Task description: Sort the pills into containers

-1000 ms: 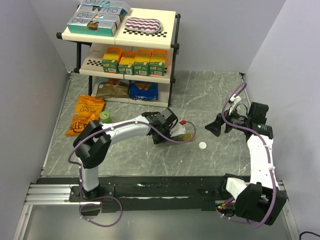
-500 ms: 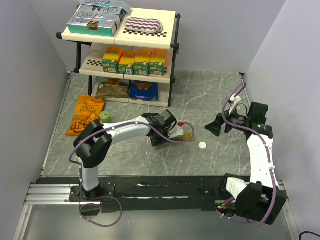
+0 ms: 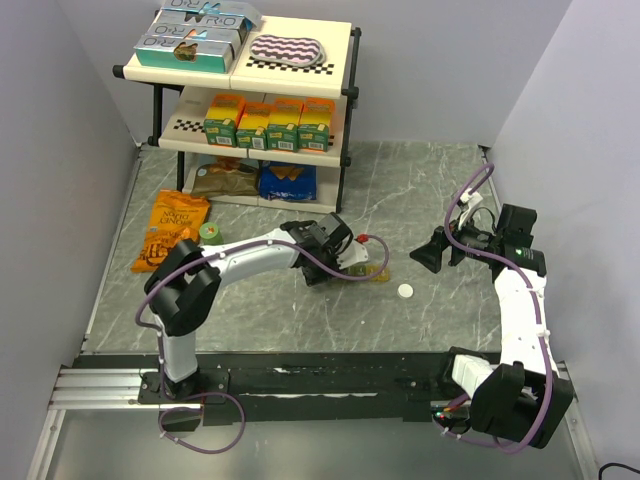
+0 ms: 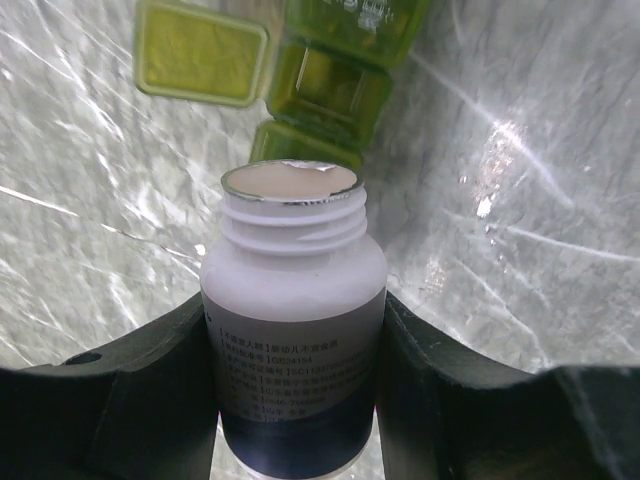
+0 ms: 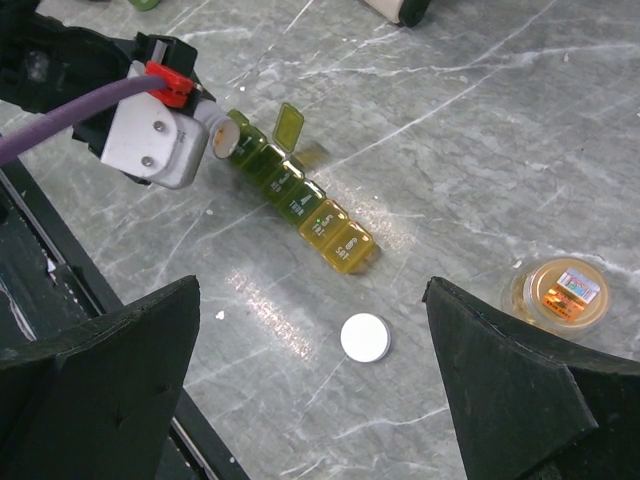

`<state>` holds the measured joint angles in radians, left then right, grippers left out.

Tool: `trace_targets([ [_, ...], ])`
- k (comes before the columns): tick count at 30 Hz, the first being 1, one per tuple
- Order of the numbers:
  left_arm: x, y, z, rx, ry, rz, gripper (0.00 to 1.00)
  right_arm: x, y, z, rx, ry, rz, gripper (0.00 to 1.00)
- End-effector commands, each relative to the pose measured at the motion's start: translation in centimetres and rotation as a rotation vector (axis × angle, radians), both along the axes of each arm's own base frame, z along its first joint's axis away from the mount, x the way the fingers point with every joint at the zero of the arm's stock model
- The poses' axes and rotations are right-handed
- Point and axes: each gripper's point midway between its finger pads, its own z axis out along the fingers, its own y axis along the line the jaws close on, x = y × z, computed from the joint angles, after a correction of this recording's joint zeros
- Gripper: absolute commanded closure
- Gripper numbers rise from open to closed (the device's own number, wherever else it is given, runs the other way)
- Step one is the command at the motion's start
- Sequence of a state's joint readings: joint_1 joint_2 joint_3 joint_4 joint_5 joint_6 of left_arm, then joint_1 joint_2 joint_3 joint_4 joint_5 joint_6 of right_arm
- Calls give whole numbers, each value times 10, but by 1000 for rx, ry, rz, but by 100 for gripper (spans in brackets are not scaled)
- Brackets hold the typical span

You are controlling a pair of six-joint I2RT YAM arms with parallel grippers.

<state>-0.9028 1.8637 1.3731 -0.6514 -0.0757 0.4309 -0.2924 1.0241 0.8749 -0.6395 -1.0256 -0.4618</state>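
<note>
1. From above, we see a grey marbled table (image 3: pixel 270 320) with a three-tier shelf rack (image 3: pixel 335 45) at its far side and an orange snack bag (image 3: pixel 172 232) lying to the left.
2. Near the middle of the table, the left gripper (image 4: pixel 295 335) is closed around a white pill bottle (image 4: pixel 292 290), with one finger pressed to each side of the label.
3. The bottle has no cap on. Its threaded mouth is open and shows a pale inside, and we cannot tell whether pills are in it.
4. The containers (image 5: pixel 297 202) are a strip of small translucent compartments shading from olive green to yellow. The strip lies flat on the table near the centre.
5. The bottle's mouth points at the olive end of the strip, just beside it. We cannot tell whether they touch.
6. One compartment near that end has its lid (image 5: pixel 288 125) flipped up. The other lids we can see are down.
7. A round white cap (image 5: pixel 364 337) lies on the table near the yellow end of the strip, apart from it.
8. A small round jar (image 5: pixel 567 293) with an orange top sits to one side of the cap.
9. The right gripper (image 3: pixel 430 252) hovers to the right of the strip, well apart from it. Its fingers are spread wide with nothing between them.
</note>
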Motion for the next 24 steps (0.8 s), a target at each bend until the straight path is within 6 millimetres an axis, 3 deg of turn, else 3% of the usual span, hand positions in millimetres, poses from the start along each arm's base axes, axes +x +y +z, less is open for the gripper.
trace_targets([
  [1, 9, -11, 25, -62, -71, -13, 99, -1, 2, 4, 24, -7, 18, 0],
  [2, 2, -1, 1, 50, -4, -5, 99, -1, 2, 4, 23, -6, 17, 0],
  [4, 2, -22, 17, -77, -37, -13, 99, 0, 2, 5, 23, -13, 18, 0],
  [5, 3, -29, 36, -158, -81, -32, 99, 0, 2, 4, 26, -9, 14, 0],
  [6, 2, -27, 26, -140, -71, -44, 99, 0, 2, 5, 26, -12, 17, 0],
  [7, -5, -5, 10, -8, -7, -26, 99, -1, 2, 4, 26, -8, 18, 0],
  [8, -2, 0, -5, 71, 15, 13, 99, -1, 2, 4, 23, -10, 17, 0],
  [9, -3, -7, 5, 31, 9, 5, 99, -1, 1, 3, 24, -7, 15, 0],
  [10, 6, -29, 21, -93, -61, -10, 99, 0, 1, 4, 26, -8, 13, 0],
  [11, 3, -28, 29, -125, -75, -36, 99, 0, 1, 4, 28, -7, 13, 0],
  [12, 7, -26, 28, -96, -76, -23, 99, 0, 1, 4, 26, -5, 13, 0],
  [13, 1, -12, 19, -2, -25, -2, 99, 0, 1, 4, 24, -8, 15, 0],
  [14, 8, -20, 25, -33, -55, 14, 99, -1, 1, 3, 25, -5, 15, 0],
  [16, 5, -28, 32, -135, -93, -22, 99, 0, 1, 5, 27, -11, 13, 0],
  [17, -3, -17, 15, -70, -36, -38, 99, 0, 0, 4, 28, -9, 10, 0],
  [18, -1, -11, 15, 16, -17, -24, 99, 0, 1, 5, 28, -9, 13, 0],
  [19, -4, -5, 1, 85, 4, 0, 99, -1, 1, 4, 27, -8, 15, 0],
  [21, -3, -29, 21, -99, -80, -26, 99, -1, 0, 5, 26, -9, 12, 0],
  [22, -2, -31, 36, -158, -111, -36, 99, -1, 0, 4, 28, -7, 10, 0],
  [24, 0, -13, 25, -31, -59, -2, 99, -1, 0, 4, 29, -9, 12, 0],
])
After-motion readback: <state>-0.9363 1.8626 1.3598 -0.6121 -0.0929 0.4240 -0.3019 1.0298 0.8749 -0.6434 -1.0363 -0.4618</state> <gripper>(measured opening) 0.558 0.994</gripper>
